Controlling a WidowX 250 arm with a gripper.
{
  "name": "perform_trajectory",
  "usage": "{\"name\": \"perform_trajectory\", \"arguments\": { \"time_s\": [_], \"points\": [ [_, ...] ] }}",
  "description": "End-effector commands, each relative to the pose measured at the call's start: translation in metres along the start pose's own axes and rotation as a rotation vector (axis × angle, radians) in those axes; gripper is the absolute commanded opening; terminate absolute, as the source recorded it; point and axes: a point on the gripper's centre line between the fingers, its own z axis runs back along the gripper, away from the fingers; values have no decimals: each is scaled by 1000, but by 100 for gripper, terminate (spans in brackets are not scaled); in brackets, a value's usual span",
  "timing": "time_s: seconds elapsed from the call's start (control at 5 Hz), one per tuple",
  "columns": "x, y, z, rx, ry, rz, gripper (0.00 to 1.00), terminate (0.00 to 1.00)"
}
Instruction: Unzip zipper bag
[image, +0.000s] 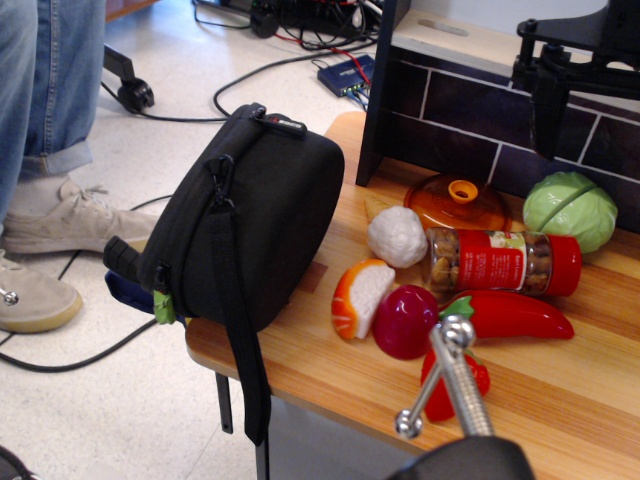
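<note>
The zipper bag (255, 215) is a large boxy black fabric case with rounded corners. It stands on its side at the left end of the wooden table (560, 400) and partly overhangs the edge. Its black webbing strap (240, 340) hangs down past the table edge. Black zipper pulls (220, 178) sit on the upper left side, and a small green tag (163, 306) shows at the lower left. My gripper (560, 75) is a black frame at the top right, far from the bag and above the toy foods. Its jaws are cropped and unclear.
Toy foods lie right of the bag: an orange slice (358, 297), a white garlic (397, 236), a red round fruit (405, 320), a red pepper (510, 315), a nut jar (500, 262), a green cabbage (570, 208) and an orange lid (455, 203). A metal clamp handle (452, 375) rises in the foreground. A person's legs (40, 150) stand at the left.
</note>
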Motion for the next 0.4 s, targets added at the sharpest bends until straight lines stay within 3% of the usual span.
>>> {"name": "perform_trajectory", "arguments": {
  "time_s": [0.0,0.2],
  "points": [
    [0,0,0,0,0,0,100,0],
    [-10,25,25,-25,2,13,100,0]
  ]
}}
